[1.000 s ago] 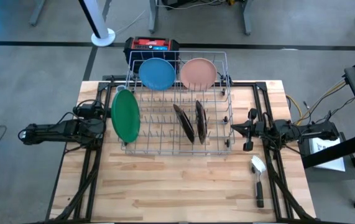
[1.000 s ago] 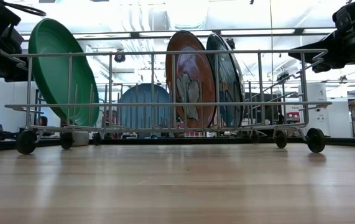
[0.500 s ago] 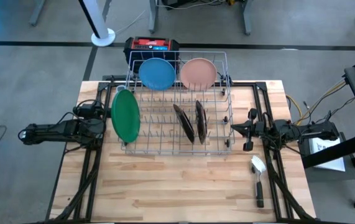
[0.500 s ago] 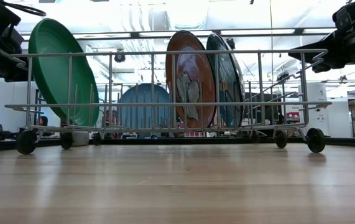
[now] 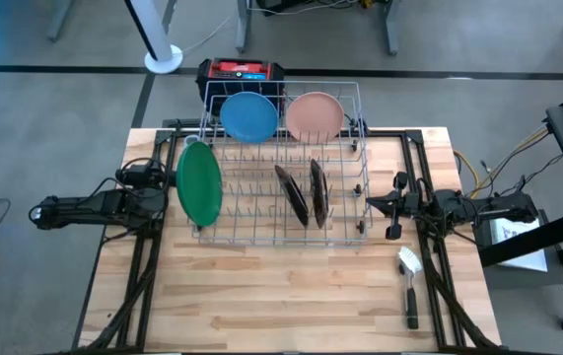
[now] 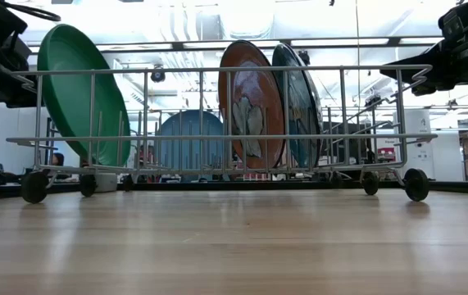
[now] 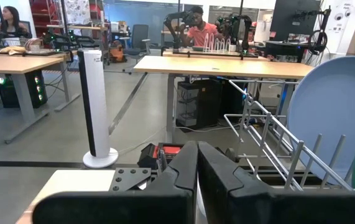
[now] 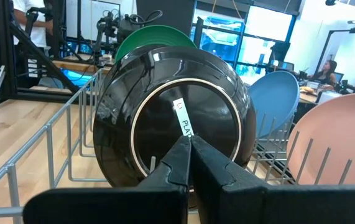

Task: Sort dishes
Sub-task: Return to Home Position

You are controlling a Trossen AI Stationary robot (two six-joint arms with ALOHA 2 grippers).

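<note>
- A light wooden slatted table (image 5: 281,306) carries everything; its front strip is bare wood.
- Nearest the front edge, on the right, a brush with a black handle and white head (image 5: 410,286) lies flat, head towards the far side, well apart from the rack.
- The right gripper (image 5: 374,204) hangs just beside the right side of the rack and points inward. In its wrist view the two dark fingers are pressed together with nothing between them.
- The left gripper (image 5: 169,201) sits opposite, just beside the left side of the rack and near the green plate. Its fingers are likewise clenched and empty.
- A grey wire dish rack on small black wheels (image 6: 176,70) stands mid-table and holds all five plates on edge.
- A larger round green plate (image 5: 199,182) stands in the rack's left end, tilted a little.
- Right of centre, two dark glazed round plates stand close together in neighbouring slots.
  - The left dark plate (image 5: 292,194) shows an orange-brown face with a pale motif in the low view.
  - The right dark plate (image 5: 317,192) shows a darker, bluish face there, and a glossy black underside towards the right gripper.
- At the rack's far end, a light blue round plate (image 5: 249,115) stands on the left and a pale pink round plate (image 5: 314,115) on the right, side by side.
- Beyond the table, a red-and-black box (image 5: 240,72) and a white tower fan (image 5: 153,35) stand on the grey floor.
</note>
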